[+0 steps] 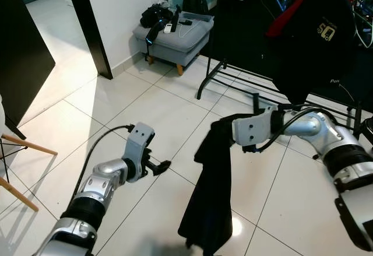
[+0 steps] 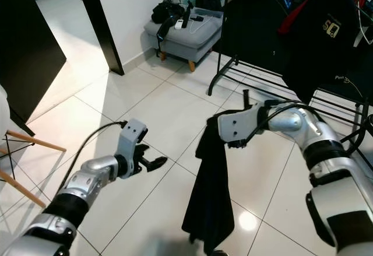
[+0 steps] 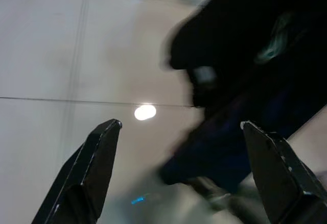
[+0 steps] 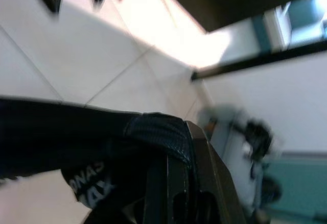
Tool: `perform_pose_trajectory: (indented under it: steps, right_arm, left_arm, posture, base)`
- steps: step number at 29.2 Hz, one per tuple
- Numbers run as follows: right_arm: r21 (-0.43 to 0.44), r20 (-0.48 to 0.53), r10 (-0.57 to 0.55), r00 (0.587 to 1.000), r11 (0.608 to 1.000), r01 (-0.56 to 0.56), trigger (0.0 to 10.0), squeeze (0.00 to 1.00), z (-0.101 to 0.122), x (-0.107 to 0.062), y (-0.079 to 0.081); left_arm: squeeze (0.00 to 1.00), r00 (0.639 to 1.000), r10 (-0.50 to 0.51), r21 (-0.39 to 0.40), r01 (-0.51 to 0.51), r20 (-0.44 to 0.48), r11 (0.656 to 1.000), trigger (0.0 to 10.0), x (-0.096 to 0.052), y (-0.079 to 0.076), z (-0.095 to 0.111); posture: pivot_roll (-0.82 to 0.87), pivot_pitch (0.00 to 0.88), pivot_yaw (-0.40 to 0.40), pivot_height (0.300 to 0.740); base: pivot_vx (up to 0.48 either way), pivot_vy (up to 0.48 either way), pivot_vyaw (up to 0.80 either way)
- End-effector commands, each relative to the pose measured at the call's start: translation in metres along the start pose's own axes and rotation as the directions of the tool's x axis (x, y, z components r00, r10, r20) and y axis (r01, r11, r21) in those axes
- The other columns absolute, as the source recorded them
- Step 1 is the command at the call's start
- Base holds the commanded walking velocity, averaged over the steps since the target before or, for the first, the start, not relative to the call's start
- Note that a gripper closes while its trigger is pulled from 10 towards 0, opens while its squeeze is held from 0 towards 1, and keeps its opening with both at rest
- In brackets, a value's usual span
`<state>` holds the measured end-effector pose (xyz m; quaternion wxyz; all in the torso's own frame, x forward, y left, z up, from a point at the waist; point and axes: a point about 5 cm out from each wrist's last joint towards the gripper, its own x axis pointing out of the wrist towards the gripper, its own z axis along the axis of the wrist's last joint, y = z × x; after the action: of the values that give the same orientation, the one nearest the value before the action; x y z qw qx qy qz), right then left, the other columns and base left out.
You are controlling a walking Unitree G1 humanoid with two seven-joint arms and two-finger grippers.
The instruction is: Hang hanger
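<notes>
- Our right gripper is clamped on the top of a black garment, presumably on its hanger, carried in front of the clothes rack for hanging
- Garment's long axis runs vertical, hem toward the floor
- Our left gripper, fingers spread and empty, is in motion left of the garment, away from the rack

Blk garment, wht tile floor
</notes>
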<state>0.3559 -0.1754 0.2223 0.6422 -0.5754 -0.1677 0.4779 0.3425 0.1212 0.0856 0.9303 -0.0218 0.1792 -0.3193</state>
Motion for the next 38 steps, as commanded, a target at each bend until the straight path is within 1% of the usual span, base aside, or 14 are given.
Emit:
perform_pose_trajectory:
  steps: [1, 2, 3, 5, 11, 21, 27, 31, 32, 33, 35, 36, 37, 38]
  right_arm:
    - [-0.057, 0.078, -0.040, 0.996, 0.997, 0.044, 0.0, 0.00, 0.011, 0.002, -0.011]
    - [-0.081, 0.096, -0.046, 0.994, 0.995, 0.054, 0.0, 0.00, 0.013, 0.003, -0.012]
    - [-0.106, 0.117, -0.053, 0.992, 0.992, 0.065, 2.1, 0.00, 0.016, 0.003, -0.012]
    - [-0.146, 0.142, -0.047, 0.989, 0.987, 0.068, 0.0, 0.00, 0.018, 0.003, -0.012]
    - [-0.198, 0.147, 0.034, 0.989, 0.980, -0.005, 0.0, 0.00, 0.018, -0.003, -0.005]
    - [-0.210, 0.123, 0.005, 0.992, 0.977, 0.021, 0.0, 0.00, 0.015, -0.006, -0.013]
    - [-0.169, 0.126, -0.102, 0.987, 0.978, 0.123, 0.0, 0.00, 0.015, -0.005, -0.028]
    - [-0.168, 0.146, -0.139, 0.979, 0.972, 0.163, 0.0, 0.00, 0.019, -0.004, -0.035]
    - [-0.171, 0.152, -0.148, 0.977, 0.970, 0.174, 0.0, 0.00, 0.020, -0.004, -0.038]
    - [-0.169, 0.161, -0.162, 0.974, 0.967, 0.189, 0.0, 0.00, 0.021, -0.004, -0.040]
    - [-0.168, 0.169, -0.177, 0.970, 0.964, 0.206, 0.0, 0.00, 0.022, -0.005, -0.043]
    - [-0.175, 0.184, -0.180, 0.966, 0.961, 0.212, 0.0, 0.00, 0.024, -0.005, -0.045]
    - [-0.181, 0.194, -0.180, 0.964, 0.960, 0.215, 0.0, 0.00, 0.025, -0.004, -0.045]
    - [-0.189, 0.210, -0.177, 0.962, 0.958, 0.217, 0.0, 0.00, 0.028, -0.004, -0.046]
  left_arm:
    - [0.00, 0.999, 0.035, -0.057, -0.035, -0.007, 0.998, 10.0, 0.005, -0.002, -0.007]
    - [0.00, 0.998, 0.066, -0.066, -0.065, 0.004, 0.996, 10.0, 0.009, -0.003, -0.007]
    - [0.00, 0.995, 0.099, -0.069, -0.097, 0.028, 0.993, 10.0, 0.013, -0.004, -0.004]
    - [0.00, 0.985, 0.153, -0.082, -0.147, 0.074, 0.986, 10.0, 0.017, -0.002, 0.005]
    - [0.00, 0.965, 0.189, -0.143, -0.164, 0.180, 0.976, 10.0, 0.016, 0.005, 0.028]
    - [0.00, 0.961, 0.062, -0.143, -0.023, 0.271, 0.989, 10.0, 0.010, 0.004, 0.031]
    - [0.00, 0.942, -0.159, -0.145, 0.209, 0.297, 0.967, 10.0, 0.013, -0.022, 0.025]
    - [0.00, 0.941, -0.215, -0.109, 0.249, 0.261, 0.962, 10.0, 0.017, -0.032, 0.020]
    - [0.06, 0.943, -0.212, -0.101, 0.244, 0.255, 0.964, 10.0, 0.018, -0.034, 0.020]
    - [0.55, 0.945, -0.198, -0.111, 0.233, 0.260, 0.966, 10.0, 0.020, -0.035, 0.021]
    - [0.55, 0.946, -0.183, -0.124, 0.223, 0.268, 0.967, 10.0, 0.021, -0.035, 0.022]
    - [1.00, 0.947, -0.176, -0.116, 0.213, 0.270, 0.970, 10.0, 0.024, -0.037, 0.023]
    - [1.00, 0.947, -0.172, -0.107, 0.207, 0.270, 0.972, 10.0, 0.025, -0.039, 0.024]
    - [0.17, 0.947, -0.166, -0.104, 0.201, 0.276, 0.974, 10.0, 0.028, -0.041, 0.025]
  posture:
    - [-0.08, 0.148, -0.002, 0.740]
    - [-0.09, 0.148, 0.000, 0.740]
    - [-0.09, 0.149, 0.003, 0.740]
    - [-0.10, 0.150, 0.008, 0.740]
    - [-0.11, 0.153, 0.007, 0.740]
    - [-0.11, 0.157, -0.016, 0.740]
    - [-0.11, 0.157, -0.016, 0.740]
    - [-0.11, 0.157, -0.016, 0.740]
    - [-0.11, 0.156, -0.016, 0.740]
    - [-0.12, 0.155, -0.015, 0.740]
    - [-0.12, 0.155, -0.015, 0.740]
    - [-0.12, 0.154, -0.014, 0.740]
    - [-0.12, 0.154, -0.014, 0.740]
    - [-0.12, 0.150, -0.013, 0.740]
  base:
    - [0.000, 0.000, 0.00]
    - [0.000, 0.000, 0.00]
    - [0.000, 0.000, 0.00]
    - [0.000, 0.000, 0.00]
    - [0.000, 0.000, 0.00]
    - [0.000, 0.000, 0.00]
    - [0.000, 0.000, 0.00]
    - [0.000, 0.000, 0.00]
    - [0.000, 0.000, 0.00]
    - [0.000, 0.000, 0.00]
    - [0.000, 0.000, 0.00]
    - [0.000, 0.000, 0.00]
    - [0.000, 0.000, 0.00]
    - [0.000, 0.000, 0.00]
